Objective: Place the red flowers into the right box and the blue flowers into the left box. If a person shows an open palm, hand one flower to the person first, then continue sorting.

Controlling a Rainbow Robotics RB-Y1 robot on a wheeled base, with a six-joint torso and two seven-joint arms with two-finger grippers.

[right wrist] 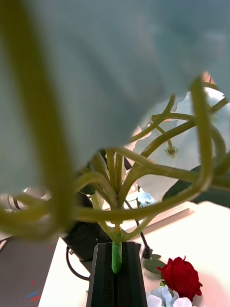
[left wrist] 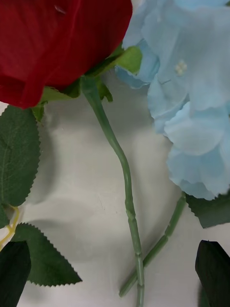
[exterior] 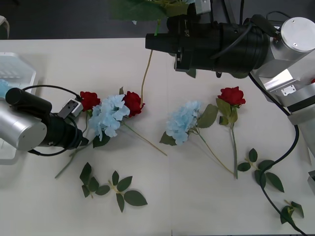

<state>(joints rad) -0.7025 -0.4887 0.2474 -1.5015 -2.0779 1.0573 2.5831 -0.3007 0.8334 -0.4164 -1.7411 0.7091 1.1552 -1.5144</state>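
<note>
Black fingers of the left gripper (left wrist: 115, 273) spread astride the deep-red rose's thin green stem (left wrist: 125, 187), yet closing could also snag a second red rose's stem (left wrist: 165, 235) crossing just beside it, while the right gripper (right wrist: 116, 268) pinches a stem aloft.

Three red roses (exterior: 232, 95) and two blue hydrangeas (exterior: 183, 121) are lying on the white surface (exterior: 206, 206), loose leaf sprigs (exterior: 109, 187) lying beside them.

Left pincer (exterior: 82, 129) low, spread; right pincer (right wrist: 116, 268) clamped.
</note>
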